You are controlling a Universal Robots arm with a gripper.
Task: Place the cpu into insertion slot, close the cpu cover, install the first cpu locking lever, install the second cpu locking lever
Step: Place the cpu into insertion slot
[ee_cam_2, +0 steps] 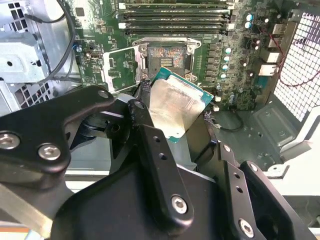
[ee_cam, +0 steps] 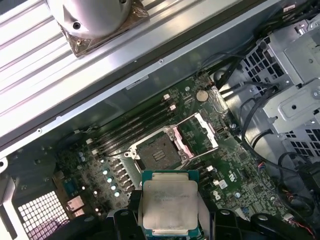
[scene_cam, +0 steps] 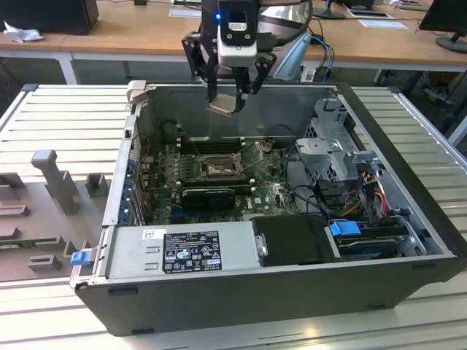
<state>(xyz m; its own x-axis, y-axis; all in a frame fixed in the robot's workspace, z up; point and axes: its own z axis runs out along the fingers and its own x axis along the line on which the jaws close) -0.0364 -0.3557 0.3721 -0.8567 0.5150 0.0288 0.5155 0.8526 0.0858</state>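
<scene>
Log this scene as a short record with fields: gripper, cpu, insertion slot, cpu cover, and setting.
gripper: gripper shut on the cpu, raised above the computer case
cpu: cpu held between the fingers, silvery top showing, in the air over the motherboard, not yet seated
insertion slot: insertion slot empty and exposed
cpu cover: cpu cover swung open beside the slot
setting: case lies open on a slatted metal table
</scene>
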